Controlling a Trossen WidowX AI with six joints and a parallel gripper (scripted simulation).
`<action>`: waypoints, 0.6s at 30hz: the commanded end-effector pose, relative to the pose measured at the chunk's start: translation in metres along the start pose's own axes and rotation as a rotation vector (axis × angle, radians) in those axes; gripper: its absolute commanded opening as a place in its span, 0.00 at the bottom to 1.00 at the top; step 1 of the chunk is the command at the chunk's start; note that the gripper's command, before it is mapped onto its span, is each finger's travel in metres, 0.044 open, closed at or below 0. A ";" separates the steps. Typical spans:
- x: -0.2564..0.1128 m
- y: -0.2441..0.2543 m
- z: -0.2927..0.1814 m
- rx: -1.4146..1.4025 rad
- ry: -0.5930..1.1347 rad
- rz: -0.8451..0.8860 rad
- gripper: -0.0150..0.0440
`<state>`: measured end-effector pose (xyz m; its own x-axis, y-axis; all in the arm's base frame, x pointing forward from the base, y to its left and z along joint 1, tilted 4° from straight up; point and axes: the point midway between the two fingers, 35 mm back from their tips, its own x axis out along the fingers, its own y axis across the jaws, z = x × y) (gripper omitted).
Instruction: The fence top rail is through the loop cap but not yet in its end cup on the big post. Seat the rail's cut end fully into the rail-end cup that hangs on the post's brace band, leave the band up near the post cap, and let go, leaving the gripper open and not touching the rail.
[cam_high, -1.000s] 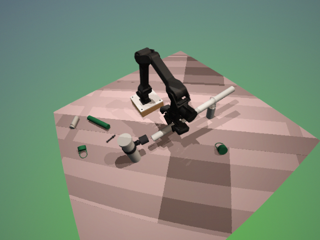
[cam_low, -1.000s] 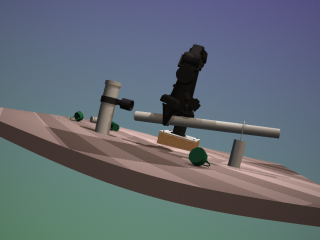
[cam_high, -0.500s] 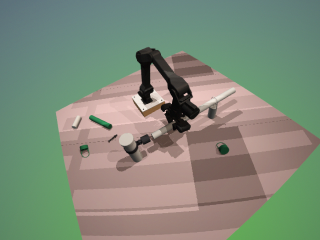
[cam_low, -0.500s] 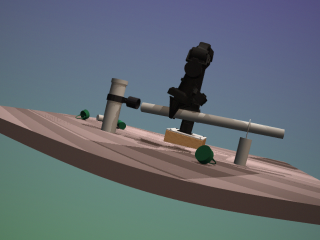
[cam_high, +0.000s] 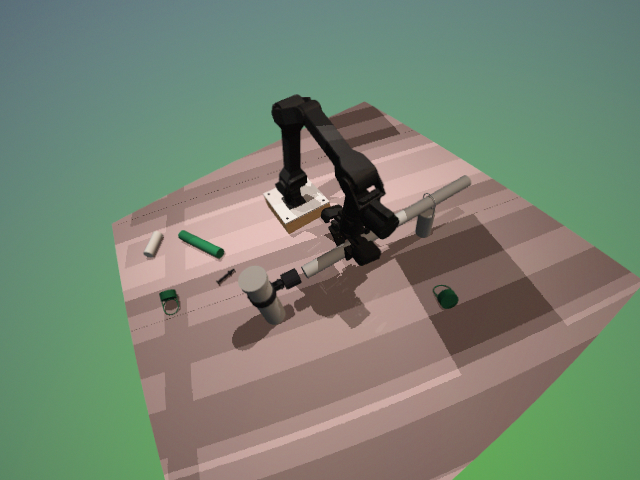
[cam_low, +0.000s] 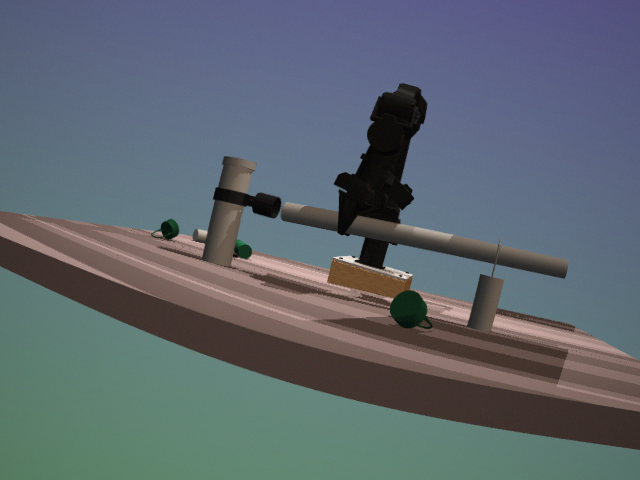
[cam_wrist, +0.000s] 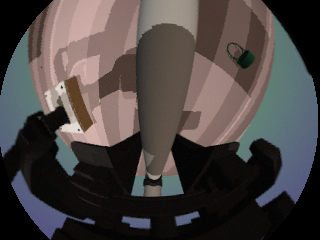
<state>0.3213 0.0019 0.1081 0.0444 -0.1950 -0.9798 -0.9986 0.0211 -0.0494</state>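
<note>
The grey rail (cam_high: 449, 191) (cam_low: 439, 236) (cam_wrist: 165, 75) is held up off the table, roughly level. My gripper (cam_high: 348, 250) (cam_low: 367, 226) (cam_wrist: 156, 133) is shut on it, between its middle and its cut end. The rail passes through the thin wire loop (cam_low: 495, 259) above the small post (cam_high: 424, 227) (cam_low: 485, 302). Its cut end is just outside the black rail-end cup (cam_high: 291, 279) (cam_low: 266, 205), with a small gap, nearly in line with the mouth. The cup hangs on the brace band (cam_high: 263, 298) (cam_low: 225, 196), on the upper part of the big post (cam_high: 273, 311) (cam_low: 222, 232).
One green loop cap (cam_high: 447, 298) (cam_low: 408, 308) (cam_wrist: 245, 59) lies on the table in front of the rail. Another green cap (cam_high: 168, 295) (cam_low: 169, 228), a green tube (cam_high: 201, 244), a short white tube (cam_high: 153, 244) and a dark bolt (cam_high: 225, 276) lie beyond the big post.
</note>
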 end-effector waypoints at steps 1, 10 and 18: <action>-0.005 -0.004 -0.003 0.002 0.003 -0.011 0.25; -0.003 -0.004 -0.009 0.000 0.003 -0.008 0.25; 0.003 -0.002 -0.021 -0.002 0.002 0.000 0.25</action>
<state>0.3232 -0.0122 0.1091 0.0438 -0.1877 -0.9813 -0.9987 0.0156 -0.0476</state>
